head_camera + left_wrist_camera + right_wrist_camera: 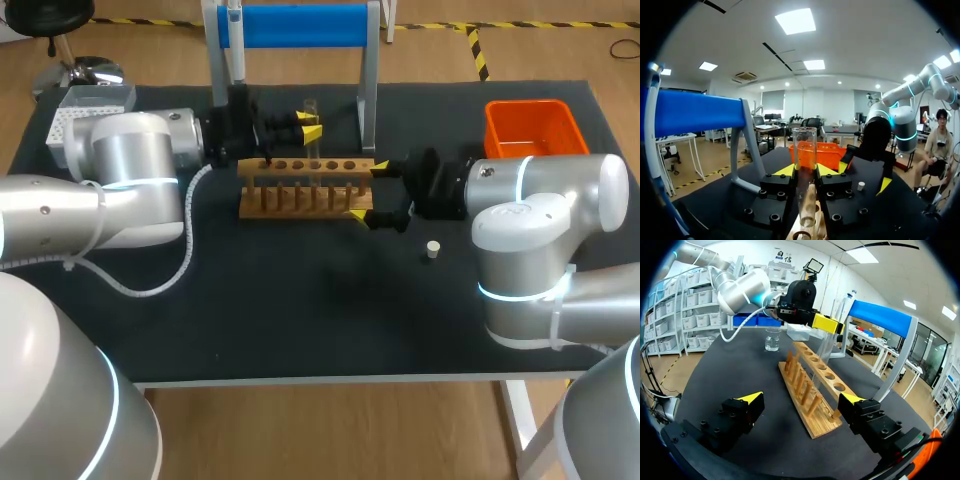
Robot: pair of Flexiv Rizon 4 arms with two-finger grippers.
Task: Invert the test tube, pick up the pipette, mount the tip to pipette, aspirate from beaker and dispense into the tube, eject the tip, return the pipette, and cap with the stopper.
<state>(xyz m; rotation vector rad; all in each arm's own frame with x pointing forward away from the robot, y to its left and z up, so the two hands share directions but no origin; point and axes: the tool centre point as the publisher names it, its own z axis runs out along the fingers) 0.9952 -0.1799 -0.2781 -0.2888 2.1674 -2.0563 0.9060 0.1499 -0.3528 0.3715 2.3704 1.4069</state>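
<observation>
A clear test tube (312, 112) stands upright over the wooden rack (305, 190), open end up, with my left gripper (308, 127) shut on it. In the left wrist view the tube (805, 146) rises between the yellow tips of the left gripper (805, 171). My right gripper (368, 190) is open and straddles the rack's right end; in its own view the rack (812, 385) lies between the spread fingers of the right gripper (802, 399). A small stopper (433, 249) lies on the mat. The pipette (235, 40) hangs on the blue stand. The beaker (773, 339) sits left of the rack.
An orange bin (532, 128) stands at the back right. The blue-topped stand (300, 25) rises behind the rack. A white tip box (85, 110) is at the back left, behind my left arm.
</observation>
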